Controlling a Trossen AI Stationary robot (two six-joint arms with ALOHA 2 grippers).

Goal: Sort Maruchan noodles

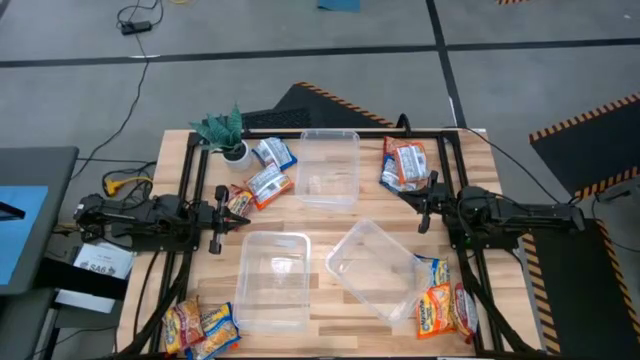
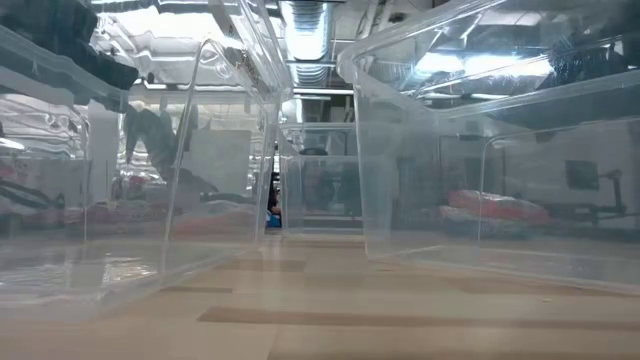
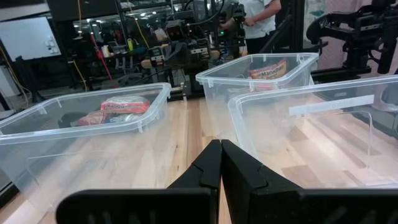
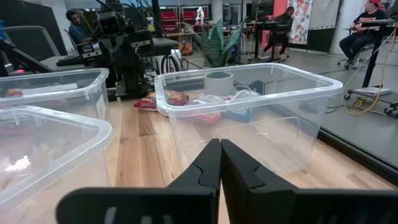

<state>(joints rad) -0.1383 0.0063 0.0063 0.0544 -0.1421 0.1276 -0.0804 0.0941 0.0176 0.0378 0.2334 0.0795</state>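
Clearly nothing is sorted yet: both the left gripper (image 1: 243, 218) and right gripper (image 1: 400, 196) have fingers clenched empty, and the nearest noodle packets (image 1: 262, 185) lie on the tabletop (image 1: 325, 248) just beyond the left one, angled diagonally.

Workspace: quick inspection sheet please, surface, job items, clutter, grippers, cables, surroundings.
Surface: wooden table, three clear bins, all empty.
Job's things: noodle packets in four groups at the table's corners, none binned.
Clutter: potted plant at the far left corner.
Grippers: left gripper shut, empty, at the left edge; right gripper shut, empty, at the right edge.
Cables: black cable on the floor beyond the table.
Surroundings: people seated in the room behind.
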